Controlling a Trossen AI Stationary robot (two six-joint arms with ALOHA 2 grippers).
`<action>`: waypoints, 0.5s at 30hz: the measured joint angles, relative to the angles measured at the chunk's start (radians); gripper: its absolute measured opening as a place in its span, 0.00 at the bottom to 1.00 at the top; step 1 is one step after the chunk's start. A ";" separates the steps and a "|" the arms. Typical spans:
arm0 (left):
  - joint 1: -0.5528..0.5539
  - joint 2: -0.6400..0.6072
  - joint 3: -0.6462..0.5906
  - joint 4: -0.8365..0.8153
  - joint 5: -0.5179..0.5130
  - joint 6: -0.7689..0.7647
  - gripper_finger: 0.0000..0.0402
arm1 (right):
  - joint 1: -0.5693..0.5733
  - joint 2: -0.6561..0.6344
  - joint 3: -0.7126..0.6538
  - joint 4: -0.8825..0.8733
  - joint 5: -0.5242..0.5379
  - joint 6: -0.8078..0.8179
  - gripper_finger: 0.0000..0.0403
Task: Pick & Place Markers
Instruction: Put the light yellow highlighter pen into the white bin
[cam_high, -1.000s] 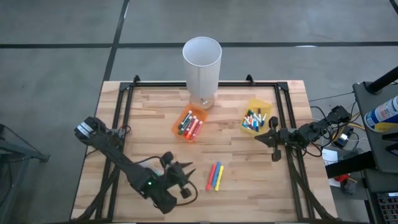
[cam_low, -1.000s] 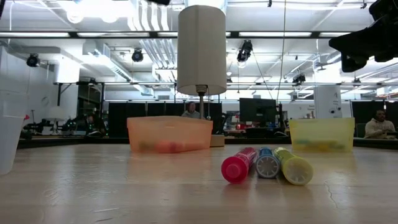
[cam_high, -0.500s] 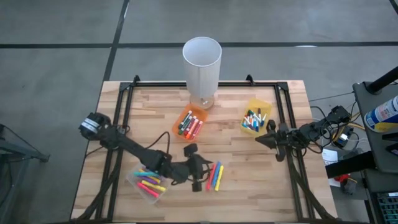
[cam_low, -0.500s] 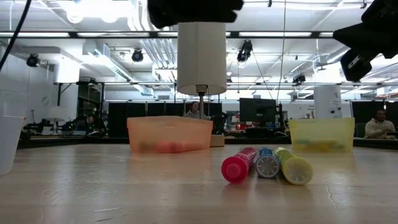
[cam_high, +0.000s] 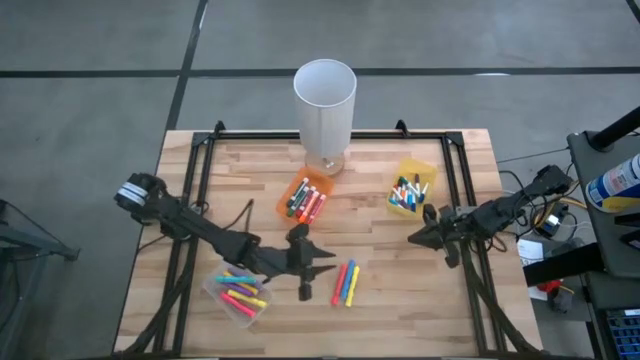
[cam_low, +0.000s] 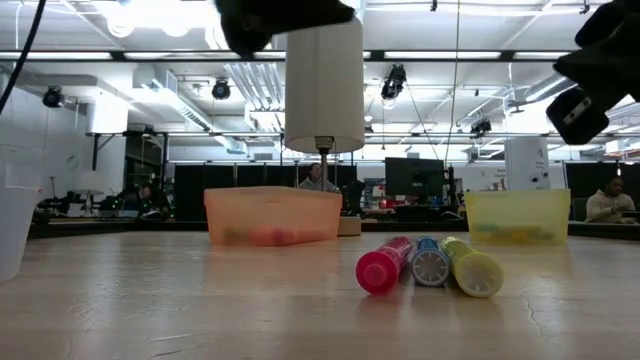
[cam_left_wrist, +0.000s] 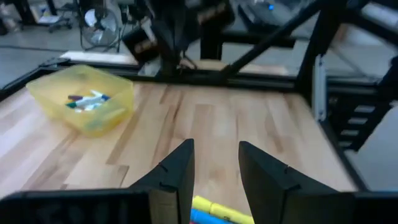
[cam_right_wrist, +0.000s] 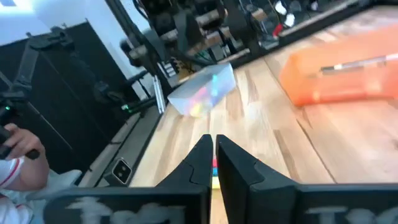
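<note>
Wooden table (cam_high: 400, 290): left hand (cam_high: 322, 270) gapes empty beside three markers (cam_high: 346, 285); right hand (cam_high: 417, 238) is pinched closed.

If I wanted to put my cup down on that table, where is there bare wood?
Bare wood: the far left corner beside the white cylinder, and the near right corner past the three loose markers. Crowded: the middle, around the orange bin, yellow bin and left gripper.

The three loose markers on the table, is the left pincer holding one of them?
No: the high view shows the left pincer open and empty beside the three loose markers, which lie on the table.
</note>
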 joint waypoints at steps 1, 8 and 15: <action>0.000 -0.020 -0.018 0.014 0.000 -0.004 0.30 | 0.000 0.032 0.000 0.015 0.000 0.014 0.04; 0.000 -0.121 -0.123 0.166 -0.004 -0.008 0.30 | 0.000 0.304 0.012 0.257 0.001 -0.030 0.19; 0.004 -0.156 -0.142 0.184 -0.009 0.021 0.30 | 0.000 0.643 0.200 0.244 0.020 -0.173 0.39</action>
